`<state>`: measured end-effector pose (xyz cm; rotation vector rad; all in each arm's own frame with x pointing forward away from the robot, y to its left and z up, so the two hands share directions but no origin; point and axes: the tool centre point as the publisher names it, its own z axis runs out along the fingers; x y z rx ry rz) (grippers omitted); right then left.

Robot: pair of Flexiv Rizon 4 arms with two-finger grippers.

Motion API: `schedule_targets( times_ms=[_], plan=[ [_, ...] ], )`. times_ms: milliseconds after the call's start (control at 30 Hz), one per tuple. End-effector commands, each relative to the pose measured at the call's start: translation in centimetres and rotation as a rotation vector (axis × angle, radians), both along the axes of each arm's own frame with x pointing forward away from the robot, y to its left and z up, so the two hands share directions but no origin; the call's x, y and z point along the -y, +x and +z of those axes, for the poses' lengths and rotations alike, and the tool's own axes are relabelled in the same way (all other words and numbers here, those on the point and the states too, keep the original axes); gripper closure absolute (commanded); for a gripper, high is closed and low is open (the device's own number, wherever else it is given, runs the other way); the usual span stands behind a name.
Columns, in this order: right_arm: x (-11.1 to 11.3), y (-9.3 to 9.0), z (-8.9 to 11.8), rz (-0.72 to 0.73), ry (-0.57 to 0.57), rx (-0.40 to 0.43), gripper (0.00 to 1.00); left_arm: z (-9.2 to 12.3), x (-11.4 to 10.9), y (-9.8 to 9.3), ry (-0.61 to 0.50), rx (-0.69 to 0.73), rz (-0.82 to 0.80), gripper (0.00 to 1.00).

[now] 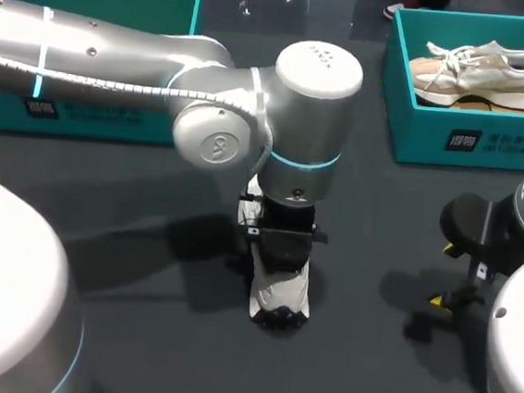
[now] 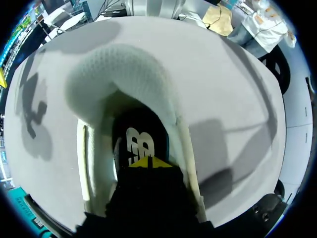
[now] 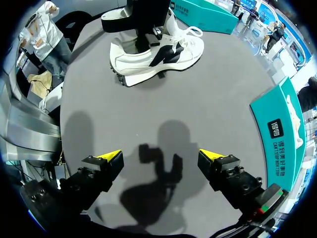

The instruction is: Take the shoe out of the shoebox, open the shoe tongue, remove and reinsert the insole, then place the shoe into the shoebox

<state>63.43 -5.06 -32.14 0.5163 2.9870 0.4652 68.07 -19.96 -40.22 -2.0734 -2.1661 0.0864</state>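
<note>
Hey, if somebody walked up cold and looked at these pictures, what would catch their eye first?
Most likely the big silver left arm stretched across to the middle of the dark table, its left gripper dipped into the white mesh sneaker over the black insole. Next, the teal cardboard shoebox at the far right, holding a beige lace-up sneaker.

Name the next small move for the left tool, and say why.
Probably grip the insole at its heel end and lift it slightly. The left tool sits inside the white shoe, right over that insole, which lies seated inside. The right tool hangs open over the table, apart from the shoe.
</note>
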Motion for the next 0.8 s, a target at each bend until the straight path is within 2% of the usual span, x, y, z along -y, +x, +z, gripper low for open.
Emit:
schedule_targets(
  times_ms=[33,133,233,367,500,667,800],
  plan=[
    [0.1,-0.3,0.1,-0.001,-0.002,0.003,0.0,0.3,-0.4,-0.2,-0.068,-0.021,-0.021,1.0],
    [0.1,-0.3,0.1,-0.001,-0.002,0.003,0.0,2.0,0.0,-0.9,-0.106,-0.064,-0.049,1.0],
    [0.1,-0.3,0.1,-0.001,-0.002,0.003,0.0,2.7,0.7,-2.0,-0.118,-0.096,-0.079,1.0],
    [0.1,-0.3,0.1,-0.001,-0.002,0.003,0.0,1.7,1.7,-3.5,-0.085,-0.116,-0.092,1.0],
    [0.1,-0.3,0.1,-0.001,-0.002,0.003,0.0,0.3,2.2,-4.1,-0.058,-0.15,-0.075,1.0],
    [0.1,-0.3,0.1,-0.001,-0.002,0.003,0.0,-2.3,2.3,-3.1,-0.062,-0.104,-0.024,1.0],
    [0.1,-0.3,0.1,-0.001,-0.002,0.003,0.0,-2.4,1.5,-1.7,-0.066,-0.082,0.01,1.0]
  ],
)
